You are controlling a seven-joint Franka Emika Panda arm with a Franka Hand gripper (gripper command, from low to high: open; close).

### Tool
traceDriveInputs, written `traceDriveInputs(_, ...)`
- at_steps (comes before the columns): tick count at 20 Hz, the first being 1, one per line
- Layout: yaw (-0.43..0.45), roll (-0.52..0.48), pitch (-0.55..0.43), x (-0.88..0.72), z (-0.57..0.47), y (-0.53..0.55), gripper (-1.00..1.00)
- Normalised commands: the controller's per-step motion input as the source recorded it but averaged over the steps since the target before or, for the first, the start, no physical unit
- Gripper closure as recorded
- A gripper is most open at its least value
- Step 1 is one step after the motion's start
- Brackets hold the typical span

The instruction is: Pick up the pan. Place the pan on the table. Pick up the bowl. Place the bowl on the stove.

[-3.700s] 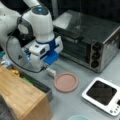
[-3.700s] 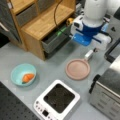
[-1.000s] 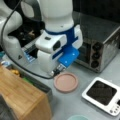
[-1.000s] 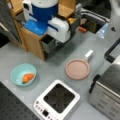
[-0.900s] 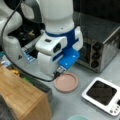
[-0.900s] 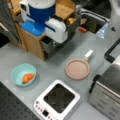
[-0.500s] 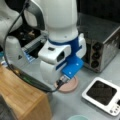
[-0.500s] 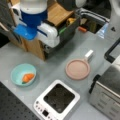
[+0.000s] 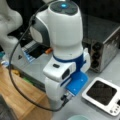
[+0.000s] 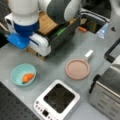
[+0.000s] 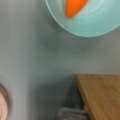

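Observation:
The pinkish-brown pan [image 10: 78, 69] lies flat on the grey table [image 10: 53, 68], its white stub handle [image 10: 89, 53] pointing to a front view's top right. Nothing holds it. The teal bowl [image 10: 23, 74] with the orange carrot piece [image 10: 28, 77] sits on the table at a front view's left, and fills the top of the wrist view [image 11: 85, 20]. The white stove [image 10: 58, 100] [image 9: 100, 94] has nothing on its black centre. My arm's wrist [image 10: 25, 32] hangs above the table beside the wooden block, up and left of the bowl. Its body hides the gripper's fingers.
A steel toaster oven [image 9: 105, 50] [image 10: 107, 92] stands to the right of the stove. The light wooden block [image 11: 100, 95] [image 9: 17, 100] lies beside the bowl. A black cable [image 9: 15, 82] loops off the wrist. The pan's rim [image 11: 3, 105] shows at the wrist view's lower left.
The arm has swung from near the pan toward a front view's left, ending over the table near the bowl. Pan, bowl and stove have not moved.

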Motion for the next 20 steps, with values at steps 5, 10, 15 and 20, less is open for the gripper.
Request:
traceDriveInputs(5, -0.002, 0.173, 0.165, 0.46, 0.05, -0.26, -1.0)
traceDriveInputs(10, 0.025, 0.191, 0.142, 0.38, 0.08, -0.35, -1.0)
traceDriveInputs(15, 0.087, 0.257, 0.127, 0.35, 0.09, -0.45, -1.0)
traceDriveInputs(20, 0.077, 0.313, 0.089, 0.36, 0.09, -0.43, -1.0)
